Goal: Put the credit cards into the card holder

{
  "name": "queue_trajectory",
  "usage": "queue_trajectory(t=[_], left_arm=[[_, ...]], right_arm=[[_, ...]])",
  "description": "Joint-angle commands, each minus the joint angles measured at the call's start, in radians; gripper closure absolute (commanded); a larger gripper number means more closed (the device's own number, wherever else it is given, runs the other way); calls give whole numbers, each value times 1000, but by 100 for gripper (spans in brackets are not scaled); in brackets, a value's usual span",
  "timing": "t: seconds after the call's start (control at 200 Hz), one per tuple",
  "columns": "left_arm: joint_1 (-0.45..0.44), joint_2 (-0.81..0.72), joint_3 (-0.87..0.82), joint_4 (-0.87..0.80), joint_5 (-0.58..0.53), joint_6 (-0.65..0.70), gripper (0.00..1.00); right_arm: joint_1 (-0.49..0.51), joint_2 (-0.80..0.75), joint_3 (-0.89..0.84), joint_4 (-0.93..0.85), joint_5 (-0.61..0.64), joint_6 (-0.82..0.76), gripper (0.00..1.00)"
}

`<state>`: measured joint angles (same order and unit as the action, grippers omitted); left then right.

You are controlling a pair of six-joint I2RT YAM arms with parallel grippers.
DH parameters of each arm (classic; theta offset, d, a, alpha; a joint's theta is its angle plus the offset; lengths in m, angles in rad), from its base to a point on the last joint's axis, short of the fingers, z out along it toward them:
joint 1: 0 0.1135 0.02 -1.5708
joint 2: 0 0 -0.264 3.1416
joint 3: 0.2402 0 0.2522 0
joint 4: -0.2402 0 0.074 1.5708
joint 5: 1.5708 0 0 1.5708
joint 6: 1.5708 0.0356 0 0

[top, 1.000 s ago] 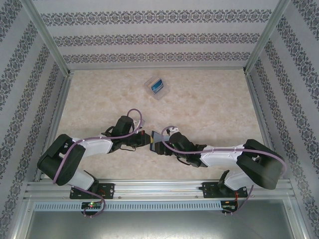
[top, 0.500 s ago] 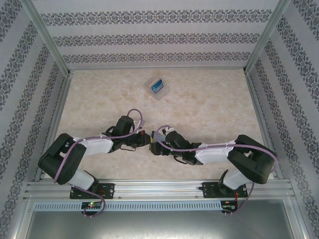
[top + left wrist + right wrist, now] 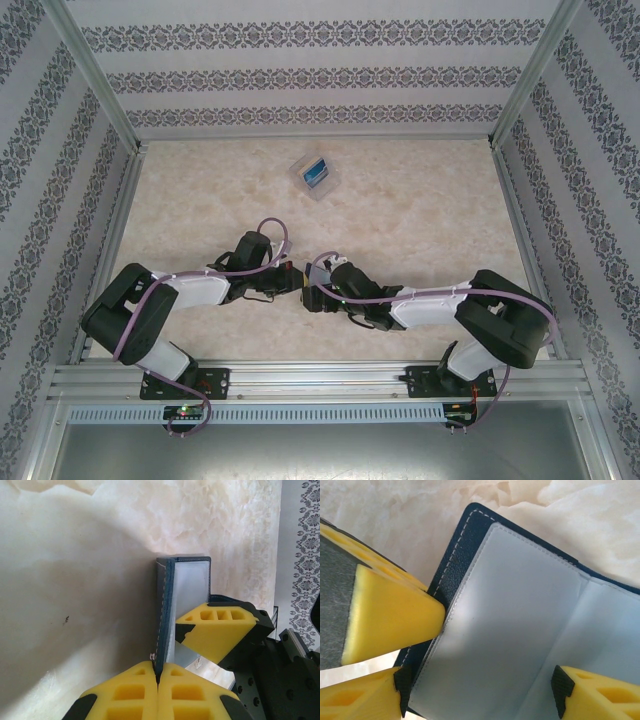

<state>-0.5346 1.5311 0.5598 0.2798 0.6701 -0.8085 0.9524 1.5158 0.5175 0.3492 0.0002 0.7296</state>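
Right arm's elbow has swung in towards centre and the right gripper [image 3: 322, 290] has closed up on the left one; far items are unchanged. Near the bases, the left gripper [image 3: 158, 674] is pressed together, pinching the edge of the navy card holder [image 3: 182, 587] and standing one flap upright off the table [image 3: 430, 220]. The right gripper [image 3: 480, 700] is spread wide, its fingertips [image 3: 592, 692] straddling the holder's clear inner sleeve [image 3: 515, 630]; can't tell if they grip it. Holder sits open between both grippers. Further back, well apart, a blue credit card [image 3: 317, 172] lies inside a transparent case [image 3: 300, 178].
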Motion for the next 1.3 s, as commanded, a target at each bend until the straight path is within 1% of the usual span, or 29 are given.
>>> queue_trajectory(t=[0.0,0.1,0.255,0.48,0.575,0.625,0.64,0.699,0.729,0.769,0.839,0.934,1.014,1.104,1.204,1.264,1.299], left_arm=[[5,4,21,5,9,-14,100],[4,0,15,4,8,-11,100],[6,-3,0,6,2,-10,100],[6,1,-7,17,-1,-14,100],[7,0,-6,19,-2,-17,100],[7,0,-5,18,-3,-17,100],[7,1,-4,19,-3,-17,99],[5,0,-4,19,1,-17,85],[6,-1,-4,20,3,-18,80],[7,-2,-4,21,3,-18,75],[7,-10,-4,25,3,-19,62],[6,-13,4,28,9,-17,47],[6,-4,16,31,25,-15,44],[6,16,26,37,44,-17,44],[5,34,27,56,56,-22,46],[4,40,25,64,59,-24,50],[5,42,24,69,59,-26,52]], right_arm=[[15,12,20,-75,60,-10,26],[16,-4,13,-95,91,-1,30],[16,-48,0,-102,109,4,37],[16,-93,-13,-116,119,-10,38],[16,-91,-14,-116,116,-12,47],[16,-88,-16,-114,115,-12,53],[16,-87,-16,-114,114,-11,55],[15,-84,-18,-115,117,-5,58],[14,-84,-20,-115,119,-2,59],[14,-84,-24,-115,122,3,60],[14,-90,-32,-115,130,11,61],[14,-102,-40,-114,132,14,62],[14,-113,-49,-102,130,8,63],[14,-125,-58,-79,115,1,63],[14,-136,-61,-55,88,-15,62],[14,-141,-60,-44,75,-24,61],[13,-146,-60,-38,68,-31,63]])
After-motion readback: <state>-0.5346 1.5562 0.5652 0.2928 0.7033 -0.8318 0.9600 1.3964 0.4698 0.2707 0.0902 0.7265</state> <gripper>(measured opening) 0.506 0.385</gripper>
